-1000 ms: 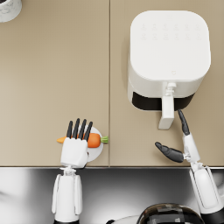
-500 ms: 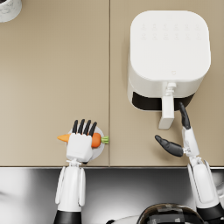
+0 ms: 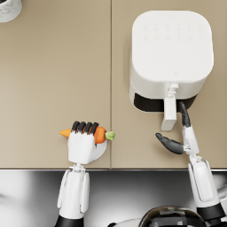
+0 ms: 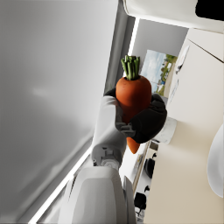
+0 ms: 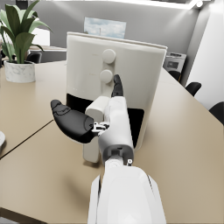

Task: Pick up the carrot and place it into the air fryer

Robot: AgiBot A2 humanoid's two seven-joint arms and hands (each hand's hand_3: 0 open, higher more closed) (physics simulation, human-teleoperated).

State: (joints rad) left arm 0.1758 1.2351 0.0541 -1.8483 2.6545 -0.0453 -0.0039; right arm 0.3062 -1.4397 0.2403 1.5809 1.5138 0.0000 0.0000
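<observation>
An orange carrot [image 3: 101, 134] with a green top is held above a small white plate [image 3: 103, 150] near the table's front edge. My left hand [image 3: 83, 142] covers its middle, dark fingers curled over it; in the left wrist view the carrot [image 4: 133, 94] stands gripped in that hand [image 4: 144, 120]. The white air fryer [image 3: 170, 53] sits at the back right, its drawer shut and its white handle [image 3: 169, 113] sticking out toward me. My right hand [image 3: 179, 135] is open just beside the handle, fingers reaching up along it, thumb spread to the left. In the right wrist view the hand [image 5: 94, 116] is at the handle [image 5: 94, 131].
A white pot [image 3: 9, 9] shows at the far left corner; in the right wrist view it holds a green plant [image 5: 19, 30]. A seam [image 3: 111, 80] runs down the beige tabletop. The table's front edge [image 3: 40, 168] lies just below both hands.
My left hand's fingers have curled down from outstretched and closed around the carrot. My right hand has moved up closer to the air fryer's handle.
</observation>
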